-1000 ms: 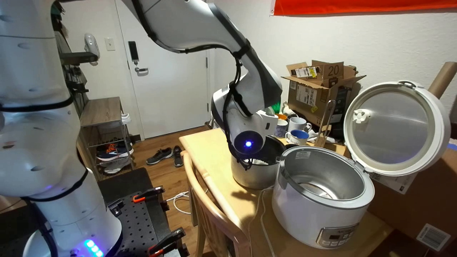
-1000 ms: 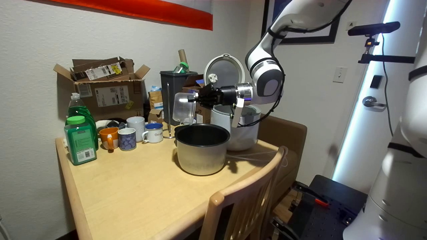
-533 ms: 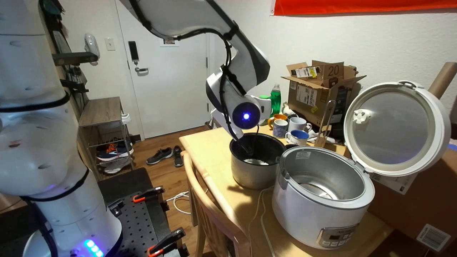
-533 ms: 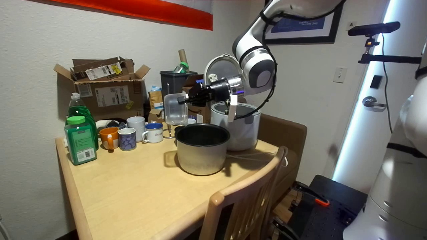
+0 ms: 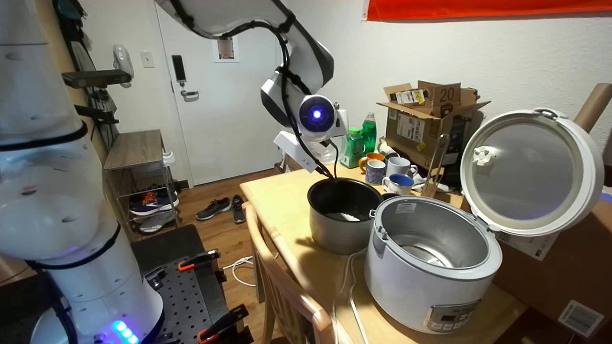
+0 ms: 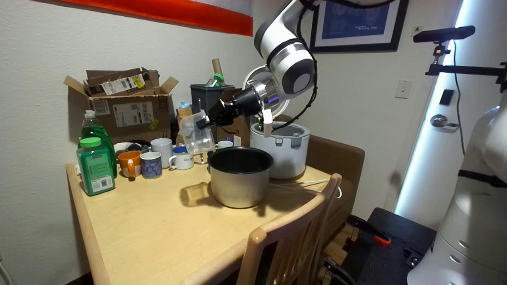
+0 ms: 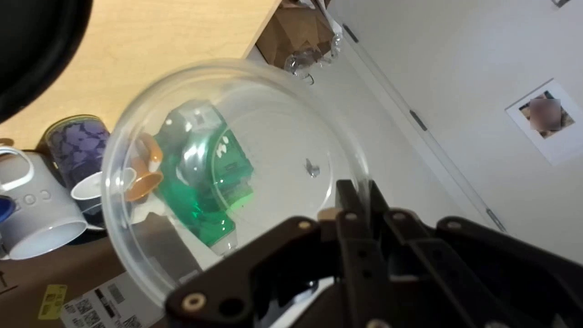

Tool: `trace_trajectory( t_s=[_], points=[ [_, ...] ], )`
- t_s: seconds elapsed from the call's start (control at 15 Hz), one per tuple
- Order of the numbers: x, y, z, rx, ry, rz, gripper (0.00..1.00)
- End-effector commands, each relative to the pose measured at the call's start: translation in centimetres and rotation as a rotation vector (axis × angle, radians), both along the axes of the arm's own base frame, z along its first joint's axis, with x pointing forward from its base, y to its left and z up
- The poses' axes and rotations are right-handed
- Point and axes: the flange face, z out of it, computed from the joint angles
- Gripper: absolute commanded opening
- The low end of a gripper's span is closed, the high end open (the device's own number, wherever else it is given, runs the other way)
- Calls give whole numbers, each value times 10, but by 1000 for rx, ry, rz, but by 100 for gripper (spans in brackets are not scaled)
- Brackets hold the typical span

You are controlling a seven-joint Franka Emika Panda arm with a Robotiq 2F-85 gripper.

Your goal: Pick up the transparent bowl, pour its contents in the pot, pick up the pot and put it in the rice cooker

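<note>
Wrist view: pincer clamps transparent bowl by its edge.

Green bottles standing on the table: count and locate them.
2. In an exterior view, a squat, green-capped green plastic bottle near the edge of the pale wooden table; a taller, pale-capped green plastic bottle just behind it. Others may be hidden.

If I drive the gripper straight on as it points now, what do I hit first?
Probably the green-capped bottle, ahead of the transparent bowl in the jaws; the bowl would reach it before the gripper. Depth is unclear; the line may pass just beside or above it.
</note>
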Motion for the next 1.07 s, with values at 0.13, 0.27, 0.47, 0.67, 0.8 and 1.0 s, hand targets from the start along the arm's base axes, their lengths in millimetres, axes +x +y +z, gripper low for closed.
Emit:
trace_trajectory(
  t_s=[0.13, 0.27, 0.47, 0.67, 0.8, 1.0],
  points=[
    [11, 35, 13, -161, 23, 18, 2],
    [14, 45, 11, -218, 32, 22, 2],
    [9, 46, 8, -220, 34, 43, 2],
    [9, 48, 4, -222, 43, 47, 6],
    [9, 47, 4, -222, 43, 45, 6],
    [9, 46, 4, -222, 43, 44, 6]
  ],
)
